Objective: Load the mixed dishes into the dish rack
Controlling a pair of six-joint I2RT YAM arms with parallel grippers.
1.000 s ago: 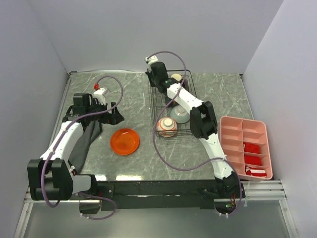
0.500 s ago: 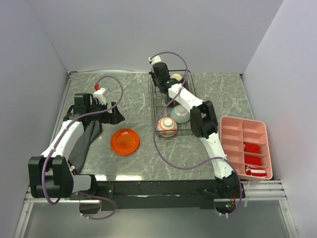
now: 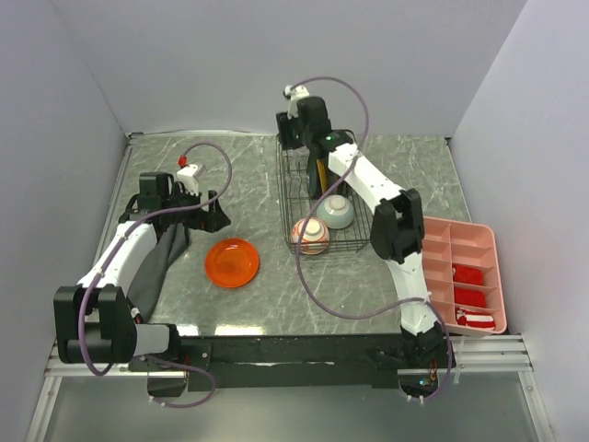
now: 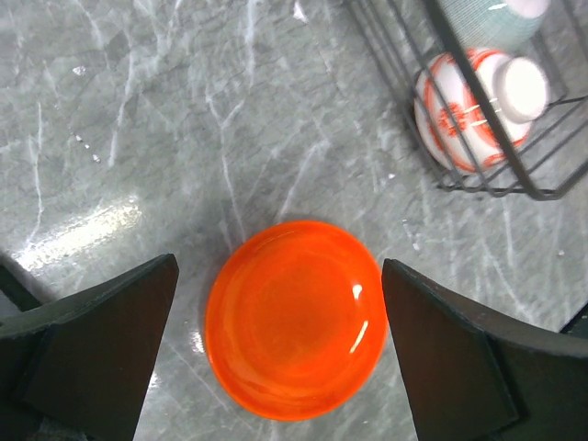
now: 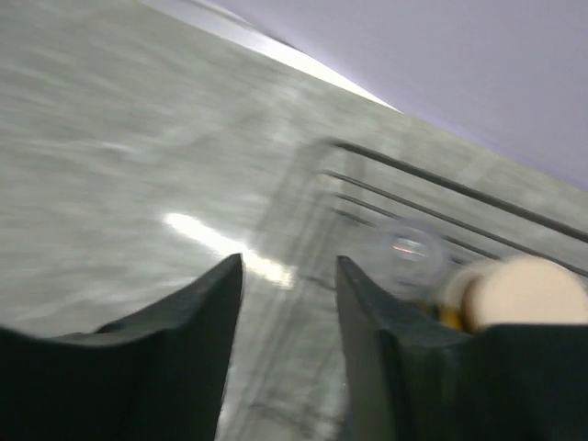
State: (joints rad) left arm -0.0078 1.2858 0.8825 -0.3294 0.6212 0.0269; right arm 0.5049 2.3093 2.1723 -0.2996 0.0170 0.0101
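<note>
An orange plate [image 3: 232, 262] [image 4: 294, 317] lies flat on the marble table, left of the black wire dish rack [image 3: 287, 198]. My left gripper [image 3: 212, 214] [image 4: 279, 266] hovers over the plate, open, its fingers apart on either side of it. Inside the rack sit a red-and-white bowl [image 3: 311, 236] [image 4: 478, 106], upside down, and a pale mint bowl [image 3: 337, 212]. A tan cup [image 5: 524, 289] shows blurred at the rack's far end. My right gripper [image 3: 287, 138] [image 5: 288, 260] hangs above that far end, open, with nothing between its fingers.
A black cloth [image 3: 161, 262] lies under the left arm near the table's left edge. A pink compartment tray [image 3: 440, 241] holding red items stands at the right front. Grey walls close in the table on three sides.
My right gripper has opened and risen, swinging toward the back of the rack. The left arm and the orange plate have stayed put.
</note>
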